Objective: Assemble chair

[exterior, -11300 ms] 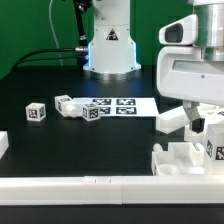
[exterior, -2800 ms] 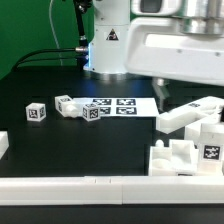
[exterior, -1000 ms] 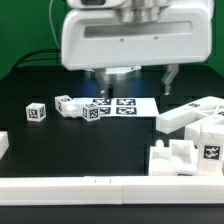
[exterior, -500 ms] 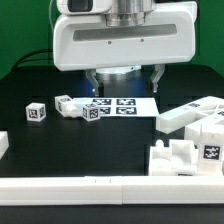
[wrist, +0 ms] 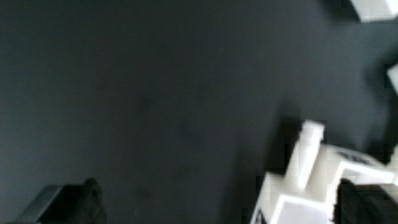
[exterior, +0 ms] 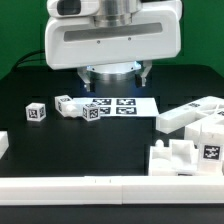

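The chair lies as loose white tagged parts. Two small cubes (exterior: 36, 112) and a short pegged piece sit at the exterior view's left middle. Larger blocky pieces (exterior: 190, 116) (exterior: 186, 156) are stacked at the exterior view's right. My gripper (exterior: 116, 76) hangs high over the back of the table, above the marker board (exterior: 128, 105), open with nothing between its fingers. The wrist view is blurred: dark table, a white part (wrist: 313, 160) to one side, and the gripper (wrist: 217, 204) with dark fingertips (wrist: 75, 200) apart.
A long white border rail (exterior: 100, 186) runs along the front edge. A white block (exterior: 3, 145) sits at the exterior view's left edge. The arm's white base (exterior: 110, 45) stands behind the marker board, with black cables at the back left.
The gripper has moved toward the exterior view's left, away from the stacked parts on the right, and stayed open. The parts on the table have not moved, except a blocky one at the front right, which has turned and shifted slightly left.
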Controlling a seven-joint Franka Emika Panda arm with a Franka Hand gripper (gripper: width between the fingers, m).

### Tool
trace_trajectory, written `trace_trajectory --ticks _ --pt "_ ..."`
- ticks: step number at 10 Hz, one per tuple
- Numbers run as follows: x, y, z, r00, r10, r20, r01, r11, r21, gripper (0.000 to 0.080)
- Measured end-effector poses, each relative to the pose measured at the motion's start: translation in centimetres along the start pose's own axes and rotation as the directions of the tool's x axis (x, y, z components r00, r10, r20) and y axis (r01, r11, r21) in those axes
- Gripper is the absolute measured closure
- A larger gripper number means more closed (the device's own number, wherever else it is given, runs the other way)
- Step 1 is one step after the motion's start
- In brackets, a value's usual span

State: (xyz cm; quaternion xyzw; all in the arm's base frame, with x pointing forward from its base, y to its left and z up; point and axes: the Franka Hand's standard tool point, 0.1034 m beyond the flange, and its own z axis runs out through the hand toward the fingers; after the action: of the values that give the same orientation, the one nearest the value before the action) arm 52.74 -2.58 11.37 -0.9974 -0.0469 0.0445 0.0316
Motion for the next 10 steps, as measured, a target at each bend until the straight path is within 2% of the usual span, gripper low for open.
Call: trace_trajectory --ticks 4,5,7,9,10 --pt "0.2 0.0 0.0 1.000 0.013 -0.009 -0.013 1.000 -0.004 0.0151" --pt "-0.2 0.2 0.1 1.000 0.001 -0.004 -0.001 1.000 0.001 0.0151" --pt "-3.7 1.6 0.8 0.999 -0.040 0.037 0.039 0.999 0.034 0.0151" --pt "-5.7 1.9 1.8 0.999 -0.042 0.019 0.041 0.999 0.024 0.0151" --pt "-5.5 1.9 1.7 0.999 -0.043 0.020 0.042 0.999 0.024 0.0151"
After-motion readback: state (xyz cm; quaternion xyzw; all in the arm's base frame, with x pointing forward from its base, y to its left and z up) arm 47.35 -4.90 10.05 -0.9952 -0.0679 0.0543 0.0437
